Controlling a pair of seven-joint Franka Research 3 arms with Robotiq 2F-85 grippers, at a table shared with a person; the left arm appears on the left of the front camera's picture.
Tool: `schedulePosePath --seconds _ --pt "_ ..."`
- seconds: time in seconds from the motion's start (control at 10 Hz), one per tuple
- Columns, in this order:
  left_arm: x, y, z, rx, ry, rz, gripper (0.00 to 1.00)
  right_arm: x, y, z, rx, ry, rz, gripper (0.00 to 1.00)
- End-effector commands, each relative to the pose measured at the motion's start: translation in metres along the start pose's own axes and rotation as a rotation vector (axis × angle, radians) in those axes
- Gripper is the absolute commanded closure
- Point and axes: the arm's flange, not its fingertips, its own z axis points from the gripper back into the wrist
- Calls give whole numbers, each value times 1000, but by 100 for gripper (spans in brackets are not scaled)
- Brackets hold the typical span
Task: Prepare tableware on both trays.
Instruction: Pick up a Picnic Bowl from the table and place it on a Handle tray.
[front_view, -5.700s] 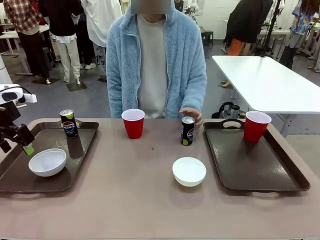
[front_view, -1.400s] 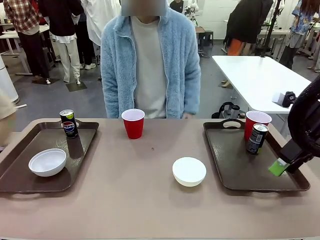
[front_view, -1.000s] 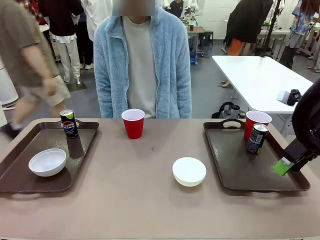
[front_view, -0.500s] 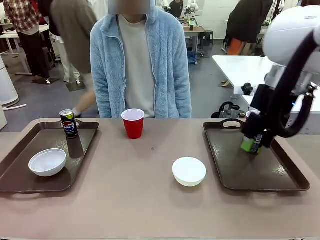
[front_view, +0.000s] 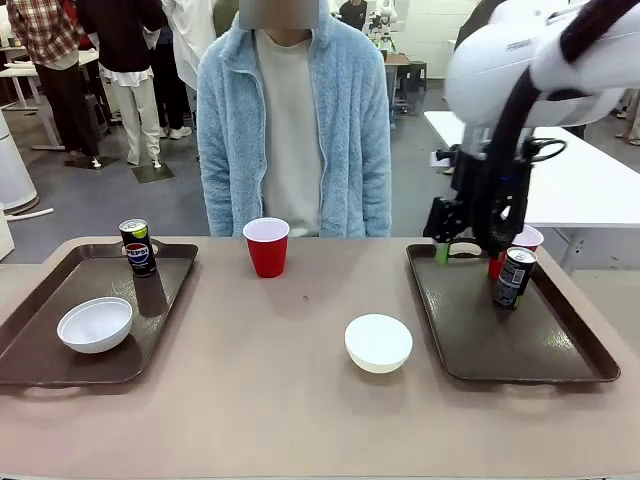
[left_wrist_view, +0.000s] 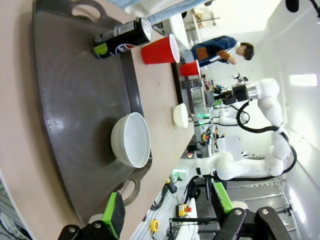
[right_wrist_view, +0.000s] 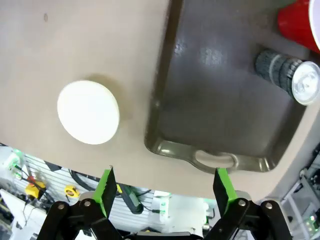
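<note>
The right gripper (right_wrist_view: 165, 186) hangs open and empty above the dark brown plastic right tray (front_view: 478, 335), which I reckon lacks only the small round white bowl (front_view: 378, 342) just left of it, so next it must descend onto the bowl's rim.

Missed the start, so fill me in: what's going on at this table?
The right claw, open and empty, hovers near the right tray, which holds a red cup and a can. The left tray has a bowl and a Pepsi can. A second cup and second bowl sit on the table between them. A person stands opposite.
</note>
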Motion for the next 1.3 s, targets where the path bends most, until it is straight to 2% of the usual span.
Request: schedulePosePath --seconds 0.0,0.2,0.3,0.7,0.9,1.2 --pt "-2 -1 1 2 1 -11 8 23 27 -9 -28 6 21 0" --pt "-2 -1 1 2 1 -11 8 11 47 -13 24 24 108 0" --pt "-2 -1 1 2 1 -11 8 16 33 -14 1 14 48 0" --pt "-2 -1 1 2 1 -11 8 17 37 -15 7 17 59 0" --pt "-2 -1 1 2 1 -11 8 30 73 -52 11 -45 70 0" --pt "-2 -1 1 2 1 -11 8 24 99 -87 47 -49 96 0"
